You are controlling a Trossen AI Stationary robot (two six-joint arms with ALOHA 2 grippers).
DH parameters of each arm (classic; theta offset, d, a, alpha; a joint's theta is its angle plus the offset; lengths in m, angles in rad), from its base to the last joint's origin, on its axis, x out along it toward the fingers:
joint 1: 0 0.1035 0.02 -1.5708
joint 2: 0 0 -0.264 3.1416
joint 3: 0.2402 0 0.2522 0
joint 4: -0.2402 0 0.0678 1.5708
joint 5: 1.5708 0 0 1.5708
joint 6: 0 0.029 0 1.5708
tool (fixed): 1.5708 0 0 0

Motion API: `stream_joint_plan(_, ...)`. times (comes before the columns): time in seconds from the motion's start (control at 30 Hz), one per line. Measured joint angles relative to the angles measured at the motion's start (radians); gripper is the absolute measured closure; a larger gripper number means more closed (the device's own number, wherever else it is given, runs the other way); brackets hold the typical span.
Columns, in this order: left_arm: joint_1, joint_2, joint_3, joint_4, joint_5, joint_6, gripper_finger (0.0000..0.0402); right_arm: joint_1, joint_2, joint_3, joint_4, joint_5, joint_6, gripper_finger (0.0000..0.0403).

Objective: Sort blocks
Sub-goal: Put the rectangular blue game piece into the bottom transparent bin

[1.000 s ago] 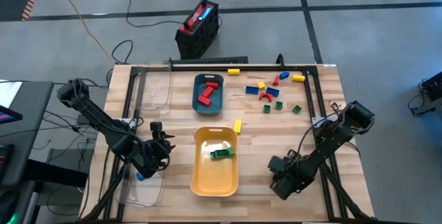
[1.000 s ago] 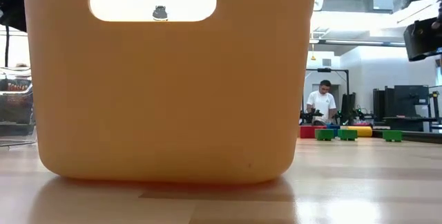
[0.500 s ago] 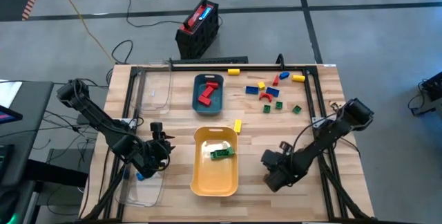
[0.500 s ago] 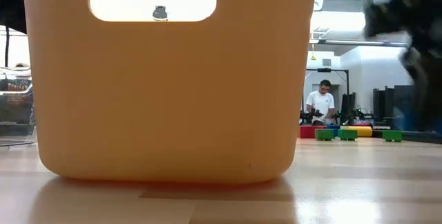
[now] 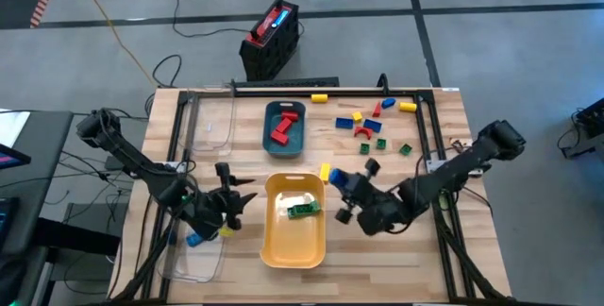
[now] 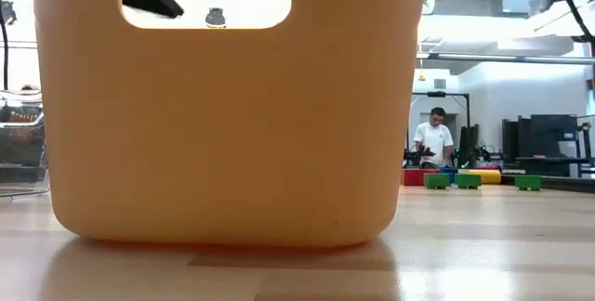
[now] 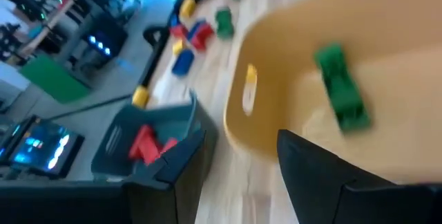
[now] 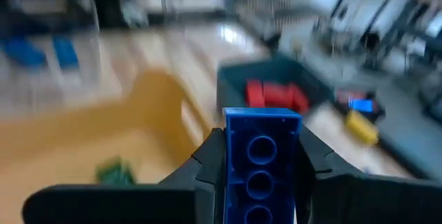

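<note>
Your right gripper (image 5: 351,195) is clamped on a blue block (image 8: 261,160) just right of the yellow tray (image 5: 267,246). Your left gripper (image 5: 238,208) hangs left of that tray, jaws apart, empty. Loose blocks (image 5: 370,134) lie beyond the tray.

Wooden table (image 5: 236,255) with trays (image 5: 294,219), blocks (image 5: 369,127)
</note>
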Motion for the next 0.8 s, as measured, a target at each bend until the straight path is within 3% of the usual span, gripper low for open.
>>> stream_joint_plan(0.1, 0.009, 0.0, 0.0, 0.113, 0.008, 0.086, 0.0228, -0.034, 0.003, 0.0, 0.246, -0.009, -0.234, 0.0305)
stream_joint_plan(0.27, -0.003, 0.0, 0.0, 0.204, 0.078, 0.134, 0.0228, -0.061, 0.013, 0.0, 0.58, -0.213, -0.508, 0.0305)
stream_joint_plan(0.37, 0.0, 0.0, 0.0, 0.276, 0.178, 0.13, 0.0228, -0.072, 0.025, 0.0, 0.722, -0.319, -0.651, 0.0305)
stream_joint_plan(0.47, 0.027, 0.0, 0.0, 0.367, 0.251, 0.124, 0.0228, -0.096, 0.056, 0.002, 0.851, -0.426, -0.731, 0.0305)
stream_joint_plan(0.6, 0.057, 0.0, 0.0, 0.462, 0.277, 0.169, 0.0222, -0.114, 0.112, 0.006, 0.969, -0.514, -0.816, 0.0304)
stream_joint_plan(0.8, 0.114, 0.0, 0.0, 0.54, 0.276, 0.217, 0.0174, -0.119, 0.19, 0.054, 1.061, -0.573, -0.895, 0.0304)
